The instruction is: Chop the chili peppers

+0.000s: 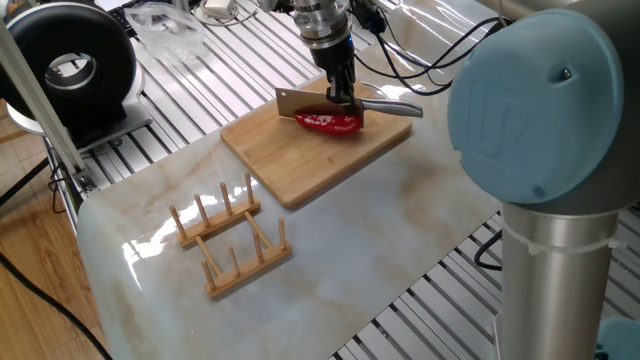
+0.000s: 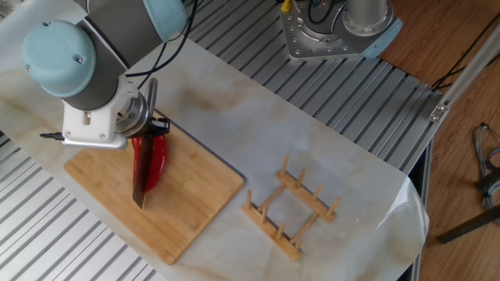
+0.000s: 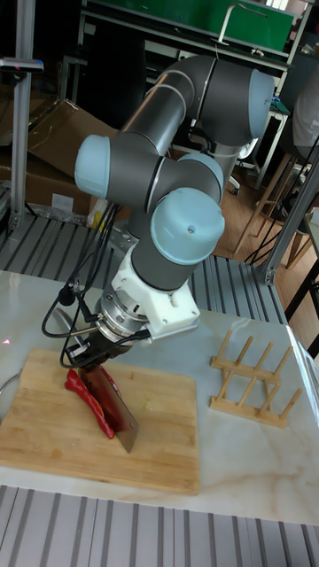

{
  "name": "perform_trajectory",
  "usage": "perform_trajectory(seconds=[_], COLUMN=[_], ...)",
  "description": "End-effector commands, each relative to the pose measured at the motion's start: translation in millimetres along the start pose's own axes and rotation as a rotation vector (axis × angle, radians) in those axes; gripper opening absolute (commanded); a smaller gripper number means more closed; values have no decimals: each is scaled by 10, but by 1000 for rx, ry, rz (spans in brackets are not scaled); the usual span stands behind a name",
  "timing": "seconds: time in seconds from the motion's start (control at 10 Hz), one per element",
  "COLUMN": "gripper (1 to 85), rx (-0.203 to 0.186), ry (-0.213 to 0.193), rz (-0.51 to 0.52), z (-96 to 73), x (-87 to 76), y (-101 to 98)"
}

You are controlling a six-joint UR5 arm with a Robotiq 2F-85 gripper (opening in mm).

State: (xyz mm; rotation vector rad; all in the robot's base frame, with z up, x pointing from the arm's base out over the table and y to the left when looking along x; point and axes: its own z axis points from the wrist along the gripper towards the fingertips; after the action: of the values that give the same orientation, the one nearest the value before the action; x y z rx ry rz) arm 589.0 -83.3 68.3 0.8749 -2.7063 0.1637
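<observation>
beside the chili (image 1: 329, 123), a wooden rack (image 1: 228, 237) stands well apart.

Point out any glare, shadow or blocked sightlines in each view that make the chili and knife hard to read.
One fixed view: window glare streaks the marble table, but the chili pepper and knife read sharply. The other fixed view: the wrist covers the gripper and the chili's top end. Tall fixed view: the dark background is busy, and the knife blade hides part of the chili on the cutting board.

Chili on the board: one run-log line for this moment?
pincer: shut on knife | blade along chili | chili on board | rack idle
</observation>
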Motion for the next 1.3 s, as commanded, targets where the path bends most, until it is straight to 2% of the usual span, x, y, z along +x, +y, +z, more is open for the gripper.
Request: perform_trajectory(seconds=[0.0,0.3,0.5,0.9,1.2], gripper=[13,13,13,13,13], rx=[-21,-27,-46,-36,-38], ry=[-43,-66,-94,-90,-89], rz=[-17,-32,-42,-24,-28], z=[37,-14,-49,-62,-56], x=[-81,-125,-194,-293,-295], y=[28,32,50,83,86])
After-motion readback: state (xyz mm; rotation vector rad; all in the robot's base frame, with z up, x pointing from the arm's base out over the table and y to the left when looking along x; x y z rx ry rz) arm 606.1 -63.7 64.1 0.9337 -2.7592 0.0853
